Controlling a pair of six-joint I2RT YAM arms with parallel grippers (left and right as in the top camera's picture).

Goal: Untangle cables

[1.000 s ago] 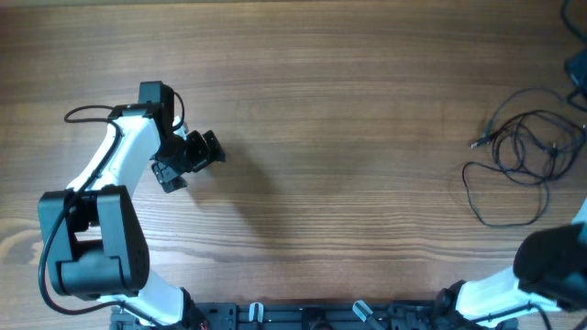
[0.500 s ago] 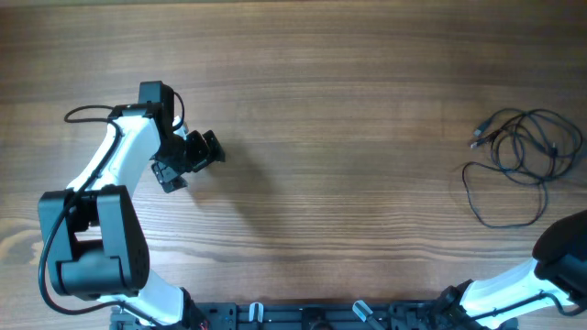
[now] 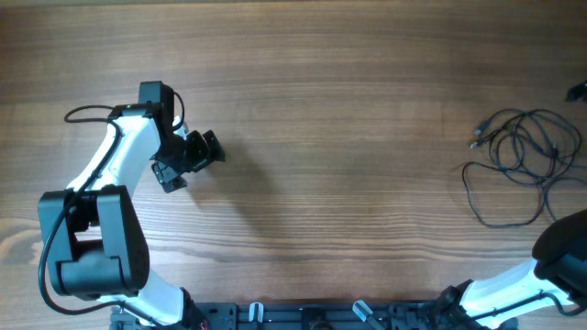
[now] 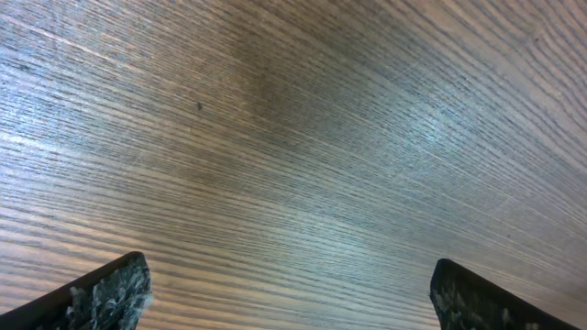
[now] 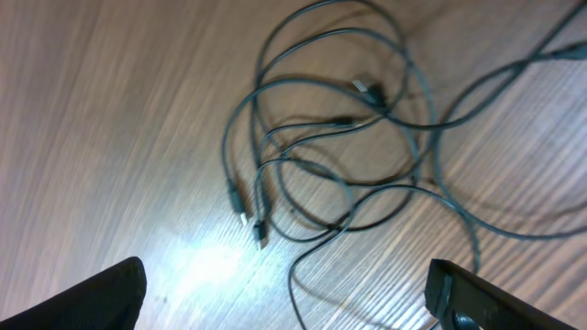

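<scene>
Right pincer (image 5: pixel 284 295) agape over tangled cables (image 5: pixel 341 120)

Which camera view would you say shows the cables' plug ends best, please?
The right wrist view: the cables fill it, plug ends distinct. Overhead shows them small at the right edge; left wrist shows none.

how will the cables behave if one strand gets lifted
Probably floppy: the cables lie in thin, loose loops. Strands cross, so lifting one likely drags the others. The plug ends may snag.
</scene>
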